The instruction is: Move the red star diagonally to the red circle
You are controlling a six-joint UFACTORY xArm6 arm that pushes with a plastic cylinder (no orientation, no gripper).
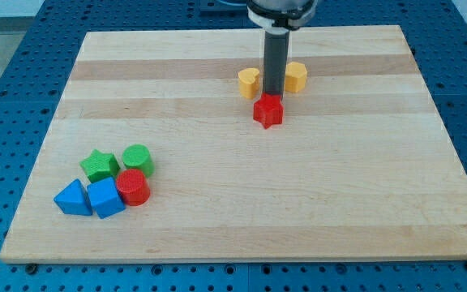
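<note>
Where my tip (273,95) rests — red star (268,111).

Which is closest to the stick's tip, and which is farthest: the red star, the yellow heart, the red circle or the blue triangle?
From my tip:
1. Red star, right below the tip in the view.
2. Yellow heart, just to the tip's left.
3. Red circle, far off toward the view's bottom left.
4. Blue triangle, farthest, at the left end of that cluster.

Two red blocks (268,111), two yellow blocks (250,82), two green blocks (99,165), two blue blocks (73,198)
</note>
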